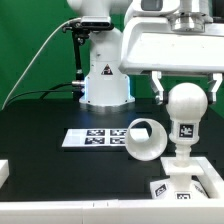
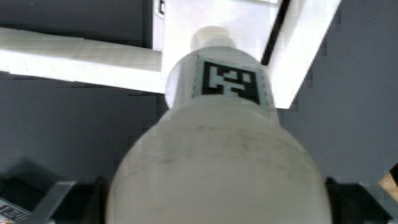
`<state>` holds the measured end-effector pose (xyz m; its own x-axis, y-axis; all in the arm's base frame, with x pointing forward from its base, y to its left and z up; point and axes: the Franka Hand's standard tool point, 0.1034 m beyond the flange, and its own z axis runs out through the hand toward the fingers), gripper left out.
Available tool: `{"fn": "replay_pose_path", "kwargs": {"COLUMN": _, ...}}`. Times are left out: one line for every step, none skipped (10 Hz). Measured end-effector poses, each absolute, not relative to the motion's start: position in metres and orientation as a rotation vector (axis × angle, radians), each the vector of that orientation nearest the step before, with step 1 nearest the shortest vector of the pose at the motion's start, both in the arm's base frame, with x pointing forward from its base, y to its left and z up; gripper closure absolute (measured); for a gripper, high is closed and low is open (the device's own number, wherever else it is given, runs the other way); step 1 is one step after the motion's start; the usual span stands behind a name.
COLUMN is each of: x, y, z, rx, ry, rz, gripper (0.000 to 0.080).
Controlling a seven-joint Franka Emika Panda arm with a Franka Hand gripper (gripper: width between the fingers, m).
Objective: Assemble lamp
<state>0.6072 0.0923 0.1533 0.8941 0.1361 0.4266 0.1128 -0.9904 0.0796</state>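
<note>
Green cloth backs a black desk (image 1: 40, 150), where the bulb (image 1: 187, 108) stands upright on its stem on the square base (image 1: 190, 183), at the exterior view's right. It looks like hard, smooth, light plastic and would likely slip under a loose pinch, so the rounded head's widest girth seems the surest hold. The gripper (image 1: 187, 88) hangs over it, fingers (image 1: 160, 92) closed on its head from either side. The shade (image 1: 146, 141) lies on its side just beside the base, near enough to be knocked; the marker board (image 1: 92, 138) lies beyond.
</note>
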Motion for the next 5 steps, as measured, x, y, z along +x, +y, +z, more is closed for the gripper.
{"fn": "replay_pose_path", "kwargs": {"x": 0.607, "y": 0.093, "z": 0.15, "rx": 3.004, "ry": 0.201, "rz": 0.679, "gripper": 0.0226}}
{"fn": "replay_pose_path", "kwargs": {"x": 0.609, "y": 0.091, "z": 0.149, "rx": 3.002, "ry": 0.2, "rz": 0.677, "gripper": 0.0226}}
{"fn": "replay_pose_path", "kwargs": {"x": 0.609, "y": 0.09, "z": 0.146, "rx": 3.0, "ry": 0.198, "rz": 0.671, "gripper": 0.0226}}
{"fn": "replay_pose_path", "kwargs": {"x": 0.609, "y": 0.089, "z": 0.142, "rx": 2.998, "ry": 0.199, "rz": 0.663, "gripper": 0.0226}}
{"fn": "replay_pose_path", "kwargs": {"x": 0.611, "y": 0.089, "z": 0.139, "rx": 2.992, "ry": 0.202, "rz": 0.675, "gripper": 0.0226}}
